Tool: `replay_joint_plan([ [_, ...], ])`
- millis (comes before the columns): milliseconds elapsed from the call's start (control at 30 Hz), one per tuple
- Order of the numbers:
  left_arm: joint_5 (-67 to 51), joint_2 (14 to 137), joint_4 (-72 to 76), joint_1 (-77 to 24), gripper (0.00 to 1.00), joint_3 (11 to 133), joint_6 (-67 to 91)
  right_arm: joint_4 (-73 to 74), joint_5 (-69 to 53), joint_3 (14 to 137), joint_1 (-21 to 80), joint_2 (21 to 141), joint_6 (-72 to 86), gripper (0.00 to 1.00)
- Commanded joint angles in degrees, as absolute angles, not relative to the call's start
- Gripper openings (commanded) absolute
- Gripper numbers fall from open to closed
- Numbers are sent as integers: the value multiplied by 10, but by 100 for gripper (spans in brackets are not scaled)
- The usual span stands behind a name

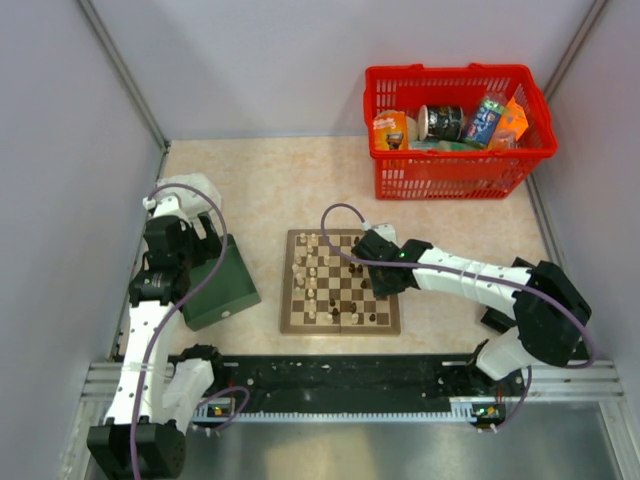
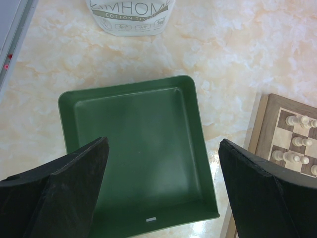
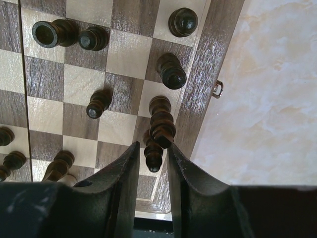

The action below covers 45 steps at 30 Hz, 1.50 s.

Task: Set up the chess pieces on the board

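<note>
The right wrist view gives the detail that the overhead one lacks. The right gripper (image 3: 153,147) has its fingers drawn close together, with a narrow gap between the tips. A dark piece (image 3: 153,157) stands in that gap on a square at the edge of the board (image 3: 198,99). Whether the pads actually press it, I cannot tell. Just ahead of the fingertips stands a taller dark piece (image 3: 162,124), almost touching the first. Further ahead and to the left stand more dark chess pieces (image 3: 173,72), and one standing piece (image 3: 52,32) shows its hollow top. To the right of the fingers, the board's brown border meets the pale marbled table (image 3: 267,99).

From above, these pieces are only specks. That view instead shows the whole board in front of the bases and a red basket (image 1: 455,130) far beyond the right gripper.

The left gripper (image 2: 163,144) is spread wide above an open green box (image 2: 133,148). The box lies directly beneath and between its fingers. To their right a corner of the board shows a few cream pieces (image 2: 297,141). Ahead of the box lies a white tissue pack (image 2: 131,15), which the overhead view also shows.
</note>
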<state>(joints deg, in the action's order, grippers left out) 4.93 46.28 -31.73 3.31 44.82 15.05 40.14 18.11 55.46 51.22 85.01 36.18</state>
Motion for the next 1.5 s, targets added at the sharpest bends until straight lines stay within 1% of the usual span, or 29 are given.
replay_joint_plan([
  [0,47,459,-309,33,98,449,149,400,177,564,508,842,363,29],
  [100,46,458,-309,33,98,448,149,403,164,570,507,827,362,32],
  [400,44,459,-309,33,98,450,150,432,120,614,518,750,371,34],
  [533,46,459,-310,33,98,449,151,440,148,654,533,767,355,36],
  [700,45,458,-310,33,98,450,151,426,186,699,533,837,319,36],
  [967,47,457,-310,33,98,450,151,380,138,720,533,909,303,36],
  [1067,47,459,-309,33,98,448,149,378,108,710,538,909,310,36],
  [1267,45,461,-308,33,98,451,149,392,89,685,570,892,331,37],
  [1467,45,461,-309,33,98,450,149,399,81,653,582,872,362,44],
])
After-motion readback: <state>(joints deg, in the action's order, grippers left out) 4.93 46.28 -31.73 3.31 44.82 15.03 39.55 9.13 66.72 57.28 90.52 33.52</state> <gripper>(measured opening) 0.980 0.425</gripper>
